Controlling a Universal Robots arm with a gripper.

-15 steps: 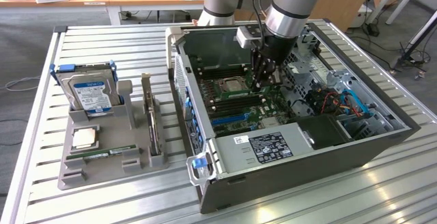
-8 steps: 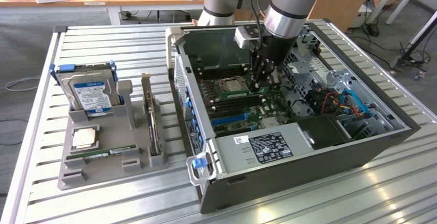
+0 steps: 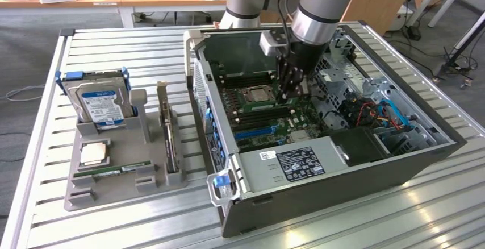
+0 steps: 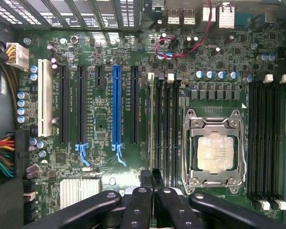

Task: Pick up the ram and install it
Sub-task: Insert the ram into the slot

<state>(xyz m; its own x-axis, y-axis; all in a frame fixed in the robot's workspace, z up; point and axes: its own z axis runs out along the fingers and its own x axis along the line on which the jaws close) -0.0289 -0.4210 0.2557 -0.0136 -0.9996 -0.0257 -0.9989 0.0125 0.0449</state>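
My gripper reaches down into the open computer case, over the motherboard and just beside the CPU socket. Its black fingertips are together, so my gripper is shut. A ram stick, seen edge-on as a thin pale line, stands in the memory slot farthest from the socket. One end of it runs under my fingertips; I cannot tell whether they touch it. Another green ram stick with a white label lies flat on the grey tray at the exterior view's left.
The tray also carries a blue-labelled hard drive, a square silver CPU chip and an upright card holder. Empty memory slots lie on the socket's other side. Case walls, cables and a power supply crowd around.
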